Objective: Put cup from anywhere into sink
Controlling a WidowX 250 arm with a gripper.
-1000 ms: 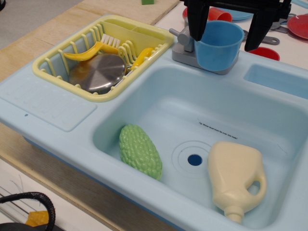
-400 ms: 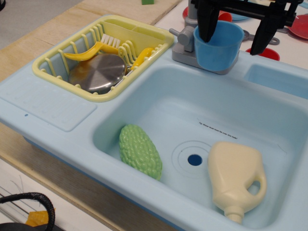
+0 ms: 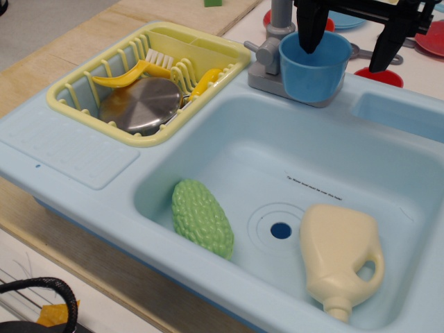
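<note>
The blue cup stands upright on the sink's back rim, against the grey faucet. The pale-blue sink fills most of the view, its deep basin with a dark drain hole just in front of the cup. My black gripper hangs at the top edge, open. Its left finger dips over the cup's mouth, and its right finger is outside the cup to the right. The cup is not gripped.
A green bumpy vegetable and a cream bottle lie in the basin. A yellow dish rack at the left holds a metal lid and a brush. Red and blue dishes lie behind the sink.
The gripper has shifted a little right and back. Its left finger went from the cup's left outside to over its mouth. The cup has stayed in place.
</note>
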